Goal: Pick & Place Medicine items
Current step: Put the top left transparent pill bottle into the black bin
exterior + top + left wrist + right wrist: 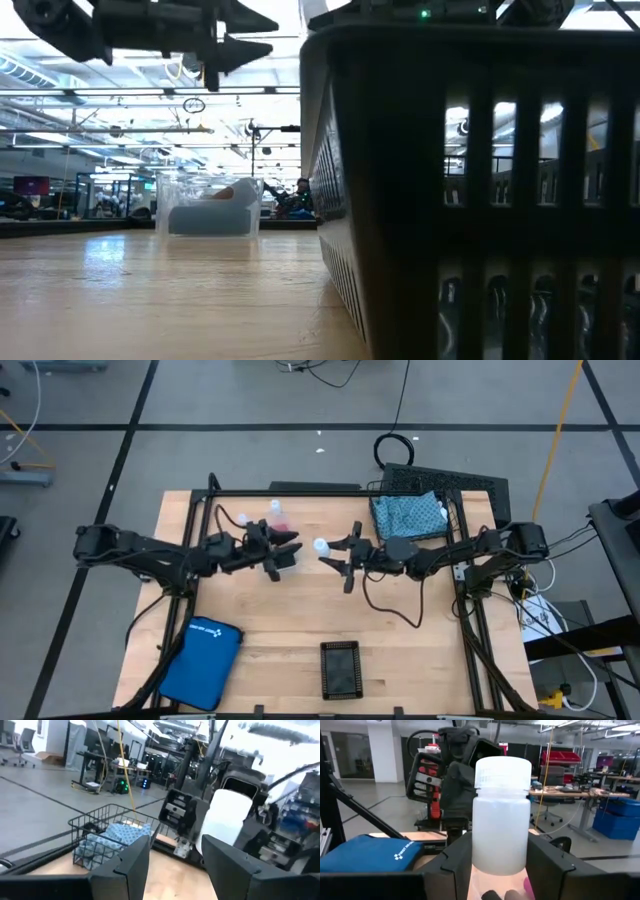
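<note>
White vial (502, 815) sits upright between the two fingers of the right tool (335, 561), held above the middle of the desk (400, 640); the right wrist view shows the fingers closed partway against its sides, so the grip looks secure. The left tool (283, 553) faces it from just beside, above a clear bin (208, 205). Its fingers stand partly apart with nothing between them, and the vial shows just beyond them in the left wrist view.

Other items lie around: a teal pouch (408, 513) in the wire basket (470, 485) at the far right corner, another small white vial (241, 519) and a white-capped bottle (276, 513) with pink contents on the far side of the desk, a blue zip case (203, 660) at the near left, and a black slatted basket (340, 668) at the near edge.

The step in hand looks like either a hand-over between the arms or a drop into the clear bin; which one I cannot tell. For a hand-over, the left tool should close around the vial's body below the cap, clear of the right fingers, and the right should let go only once that grip is firm. For a drop, the vial should be centred over the bin's mouth and lowered before release, since a round vial will roll if it lands on the rim.
</note>
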`<action>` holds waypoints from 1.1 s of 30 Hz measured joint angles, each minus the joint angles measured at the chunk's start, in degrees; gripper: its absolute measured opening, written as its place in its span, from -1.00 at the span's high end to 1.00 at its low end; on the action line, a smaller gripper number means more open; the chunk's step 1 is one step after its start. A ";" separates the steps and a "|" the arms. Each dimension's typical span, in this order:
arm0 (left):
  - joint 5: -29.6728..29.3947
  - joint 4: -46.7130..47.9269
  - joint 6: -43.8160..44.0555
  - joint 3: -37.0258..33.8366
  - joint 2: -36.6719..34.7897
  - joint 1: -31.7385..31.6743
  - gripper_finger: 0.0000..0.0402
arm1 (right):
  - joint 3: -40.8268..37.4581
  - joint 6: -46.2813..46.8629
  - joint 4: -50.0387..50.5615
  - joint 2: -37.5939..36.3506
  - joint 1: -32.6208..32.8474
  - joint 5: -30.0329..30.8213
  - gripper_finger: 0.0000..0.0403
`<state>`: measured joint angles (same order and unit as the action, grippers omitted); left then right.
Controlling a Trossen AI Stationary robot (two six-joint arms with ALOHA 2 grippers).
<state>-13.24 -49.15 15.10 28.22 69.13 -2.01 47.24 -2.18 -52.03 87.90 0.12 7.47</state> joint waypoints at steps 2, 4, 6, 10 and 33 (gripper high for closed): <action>2.58 -0.32 -3.74 0.18 1.82 -0.05 0.07 | 0.00 0.56 0.49 0.06 0.00 -0.03 0.29; 7.05 -1.03 -8.38 0.59 3.81 0.33 0.07 | 0.00 1.16 0.94 0.04 0.00 -0.03 0.28; 10.03 -1.94 -12.04 1.22 4.94 0.93 0.07 | 0.00 1.44 2.40 0.02 0.00 -0.03 0.27; 10.21 -2.37 -13.92 2.49 5.44 1.17 0.02 | -0.02 1.47 3.80 0.04 0.00 -0.05 0.28; 13.22 -4.19 -11.94 5.24 10.16 0.10 -0.55 | 2.75 1.61 -12.50 11.11 0.05 -4.98 0.29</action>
<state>-0.02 -53.34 3.16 33.46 79.29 -1.91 50.00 -0.56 -64.53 99.01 0.17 2.50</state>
